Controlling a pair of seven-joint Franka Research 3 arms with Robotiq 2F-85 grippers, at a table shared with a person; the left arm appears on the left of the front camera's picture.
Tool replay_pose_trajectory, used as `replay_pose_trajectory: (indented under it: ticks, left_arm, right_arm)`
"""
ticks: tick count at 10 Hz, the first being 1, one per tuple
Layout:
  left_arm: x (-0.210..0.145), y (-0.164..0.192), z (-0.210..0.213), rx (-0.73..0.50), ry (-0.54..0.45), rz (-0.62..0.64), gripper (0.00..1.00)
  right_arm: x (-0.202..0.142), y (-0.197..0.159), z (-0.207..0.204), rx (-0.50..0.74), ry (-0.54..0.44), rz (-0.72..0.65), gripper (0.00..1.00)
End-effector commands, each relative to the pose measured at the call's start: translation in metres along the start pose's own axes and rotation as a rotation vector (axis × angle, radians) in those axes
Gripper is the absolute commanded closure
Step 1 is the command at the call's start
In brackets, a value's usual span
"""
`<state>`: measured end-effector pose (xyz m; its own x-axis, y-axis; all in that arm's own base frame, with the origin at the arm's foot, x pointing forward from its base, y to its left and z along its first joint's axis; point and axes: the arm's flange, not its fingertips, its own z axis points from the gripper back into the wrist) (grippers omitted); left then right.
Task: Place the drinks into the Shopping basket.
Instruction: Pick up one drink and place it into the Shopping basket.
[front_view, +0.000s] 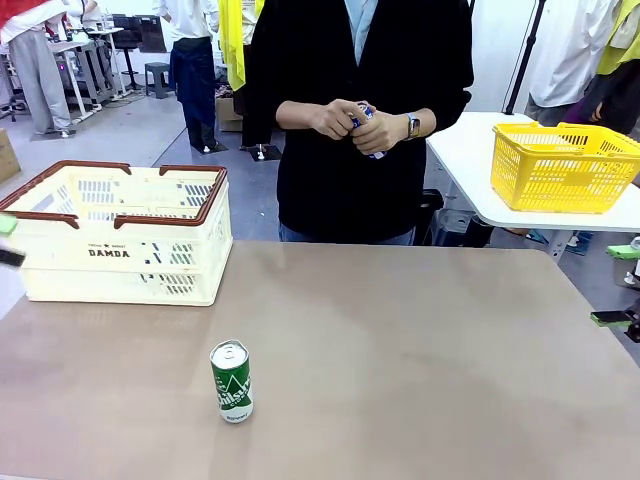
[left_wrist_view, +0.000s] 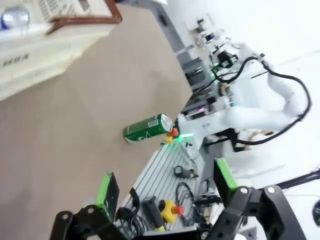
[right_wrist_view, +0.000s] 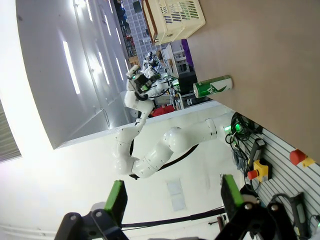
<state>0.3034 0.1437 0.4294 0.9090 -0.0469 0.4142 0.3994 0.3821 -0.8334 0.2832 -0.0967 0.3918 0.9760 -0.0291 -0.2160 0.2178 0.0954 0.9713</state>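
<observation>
Jaws spread wide and empty, my left gripper (front_view: 6, 241) pokes in at the left edge of the counter (front_view: 420, 340), just beside the Shopping basket (front_view: 120, 235). The cream basket, brown-rimmed and lettered "DAMDA", sits on the counter's far left part. From my remote seat I can see a can inside it.

Nearer the robot and a little right of the basket, a green can (front_view: 231, 381) stands upright on the counter, silver top up, apart from everything else. In my left wrist view it is well ahead of the open fingers.

Across the counter at centre, a person in a dark top holds a blue can (front_view: 366, 117) in both hands (front_view: 352, 124) at chest height.

Farther right, a yellow basket (front_view: 565, 165) rests on a separate white table (front_view: 470, 175). At the right edge my right gripper (front_view: 618, 285) hangs wide open too, gripping nothing.
</observation>
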Motion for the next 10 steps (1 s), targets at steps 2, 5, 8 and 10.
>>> replay_pose_trajectory:
  ticks: [2, 5, 8, 10]
  left_arm:
    - [0.000, 0.000, 0.000, 0.000, 0.000, 0.000, 0.00]
    - [0.000, 0.000, 0.000, 0.000, 0.000, 0.000, 0.00]
    - [0.000, 0.000, 0.000, 0.000, 0.000, 0.000, 0.00]
    - [0.019, -0.038, -0.038, 0.020, 0.073, 0.051, 0.00]
  right_arm:
    - [-0.001, 0.004, 0.002, 0.007, 0.001, 0.004, 0.00]
    - [-0.001, 0.004, 0.002, 0.007, 0.001, 0.004, 0.00]
    - [-0.001, 0.004, 0.002, 0.007, 0.001, 0.004, 0.00]
    - [-0.001, 0.004, 0.002, 0.007, 0.001, 0.004, 0.00]
